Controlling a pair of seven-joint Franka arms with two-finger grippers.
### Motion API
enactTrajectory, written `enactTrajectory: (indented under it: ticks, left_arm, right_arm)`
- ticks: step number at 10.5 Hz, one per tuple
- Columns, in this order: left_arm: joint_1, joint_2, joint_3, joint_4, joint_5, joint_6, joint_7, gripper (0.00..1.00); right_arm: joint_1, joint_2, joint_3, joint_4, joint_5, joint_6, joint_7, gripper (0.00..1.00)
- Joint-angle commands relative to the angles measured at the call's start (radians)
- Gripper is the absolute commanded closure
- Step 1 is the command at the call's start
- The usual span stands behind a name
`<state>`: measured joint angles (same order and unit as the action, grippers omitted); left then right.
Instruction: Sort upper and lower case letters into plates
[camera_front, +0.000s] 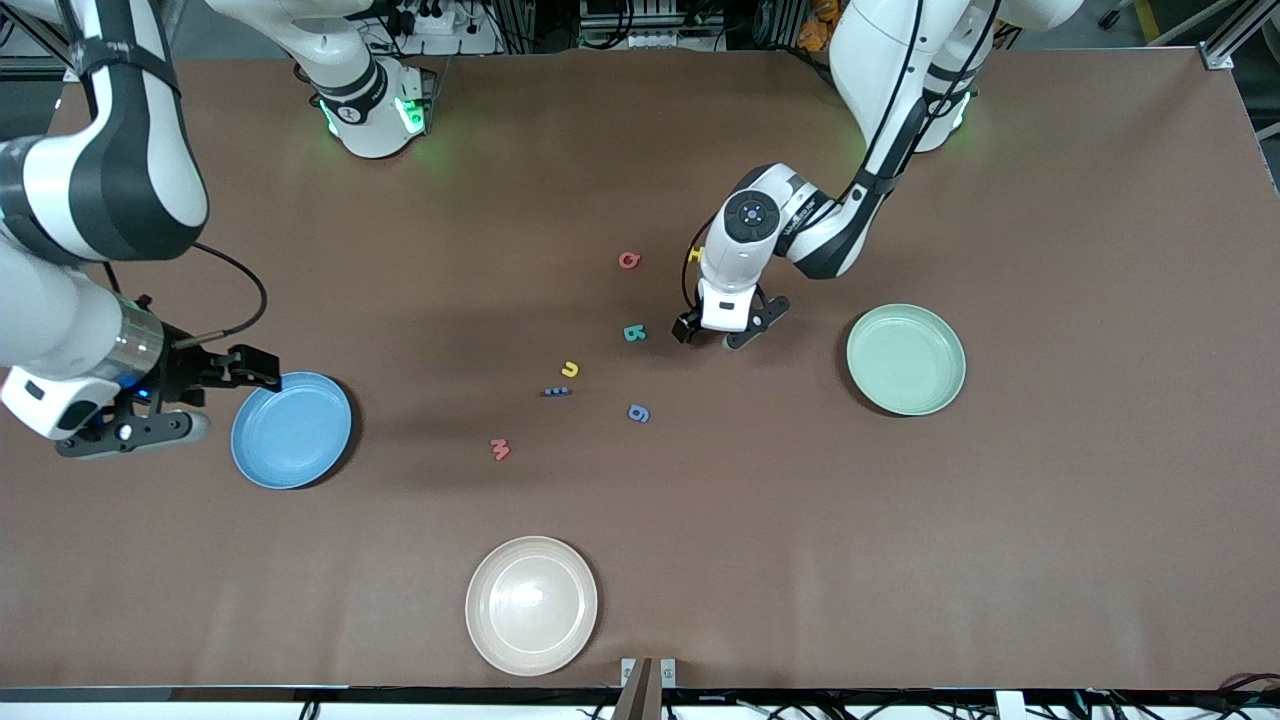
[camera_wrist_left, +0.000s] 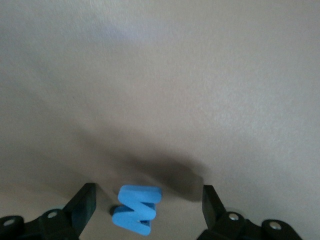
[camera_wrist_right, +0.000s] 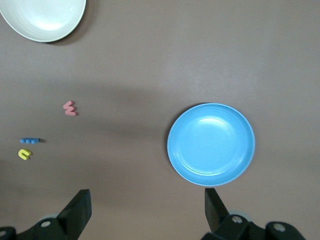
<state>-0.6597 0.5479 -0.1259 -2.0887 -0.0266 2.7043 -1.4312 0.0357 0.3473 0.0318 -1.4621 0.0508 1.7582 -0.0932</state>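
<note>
My left gripper (camera_front: 715, 338) is open and low over the table's middle, between the teal letter (camera_front: 634, 332) and the pale green plate (camera_front: 906, 359). In the left wrist view a blue zigzag letter (camera_wrist_left: 136, 209) lies between the open fingers of the left gripper (camera_wrist_left: 149, 210), touching neither. The hand hides it in the front view. My right gripper (camera_front: 230, 400) is open and empty beside the blue plate (camera_front: 291, 430), which the right wrist view also shows (camera_wrist_right: 211, 144). Both plates hold nothing.
Loose on the table lie a red letter (camera_front: 628, 260), a yellow u (camera_front: 570, 369), a flat blue letter (camera_front: 556, 392), a blue g (camera_front: 639, 413) and a red M (camera_front: 500, 449). A yellow letter (camera_front: 696, 255) peeks from under the left wrist. A cream plate (camera_front: 531, 604) sits nearest the front camera.
</note>
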Motion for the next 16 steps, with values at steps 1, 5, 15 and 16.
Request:
enactTrajectory:
  ticks: [1, 5, 15, 16]
  left_arm:
    - [-0.026, 0.026, 0.009, 0.036, 0.019, 0.000, -0.054, 0.13]
    - [-0.028, 0.027, 0.011, 0.035, 0.023, -0.001, -0.043, 0.35]
    - [0.000, 0.026, 0.017, 0.128, 0.071, -0.191, 0.028, 0.88]
    - [0.009, 0.023, 0.015, 0.133, 0.071, -0.207, 0.046, 0.89]
  right_arm:
    - [0.004, 0.067, 0.007, 0.011, 0.035, 0.065, -0.008, 0.00]
    - [0.070, 0.203, 0.008, 0.048, -0.026, 0.189, -0.051, 0.00]
    - [0.329, 0.458, 0.007, 0.025, -0.012, 0.471, 0.024, 0.00]
    - [0.345, 0.473, 0.007, 0.025, -0.026, 0.480, 0.036, 0.00]
